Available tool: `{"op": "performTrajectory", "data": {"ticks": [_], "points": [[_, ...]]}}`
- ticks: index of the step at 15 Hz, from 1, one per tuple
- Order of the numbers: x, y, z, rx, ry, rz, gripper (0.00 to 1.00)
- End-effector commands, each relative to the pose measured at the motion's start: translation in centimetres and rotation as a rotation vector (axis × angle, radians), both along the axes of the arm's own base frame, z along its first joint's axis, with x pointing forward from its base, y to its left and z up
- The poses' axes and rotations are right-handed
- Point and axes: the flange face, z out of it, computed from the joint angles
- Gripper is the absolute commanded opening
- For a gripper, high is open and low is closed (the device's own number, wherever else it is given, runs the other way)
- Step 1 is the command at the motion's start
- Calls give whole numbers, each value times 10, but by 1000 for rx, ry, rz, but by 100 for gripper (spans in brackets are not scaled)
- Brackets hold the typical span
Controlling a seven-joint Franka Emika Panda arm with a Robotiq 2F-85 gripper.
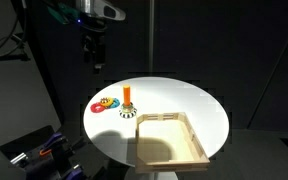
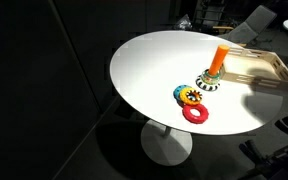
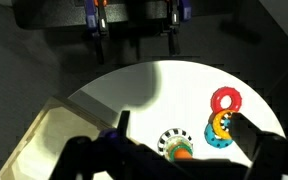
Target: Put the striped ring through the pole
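Note:
The orange pole [image 1: 129, 95] stands upright on the round white table [image 1: 184, 100]. It also shows in the other exterior view [image 2: 220, 58] and the wrist view [image 3: 182, 153]. The black-and-white striped ring [image 1: 127, 113] [image 2: 210, 83] [image 3: 170, 142] lies flat at the pole's foot and seems to encircle its base. My gripper [image 1: 92, 55] [image 3: 179, 120] hangs high above the table, open and empty, with the pole and ring between its fingers in the wrist view.
A red ring [image 2: 195, 113] [image 3: 226, 100] and a yellow ring on a blue one [image 2: 189, 96] [image 3: 222, 128] lie beside the pole. A wooden tray [image 1: 199, 145] [image 2: 269, 68] sits on the table's other side.

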Motion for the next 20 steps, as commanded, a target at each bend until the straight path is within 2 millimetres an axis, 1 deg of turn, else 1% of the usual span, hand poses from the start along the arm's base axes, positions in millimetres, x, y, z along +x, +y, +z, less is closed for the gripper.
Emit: {"op": "performTrajectory", "data": {"ticks": [1,4,6,10,15,18,20], "points": [[19,24,-31,-10,-18,76,100],[31,46,-55,-51,-38,137,100],[37,54,-65,-58,-42,156,100],[36,58,-71,-52,-16,139,100],[36,57,-71,-52,-15,138,100],[43,62,-76,-54,-43,142,100],[50,70,-83,-54,-62,152,100]]}}
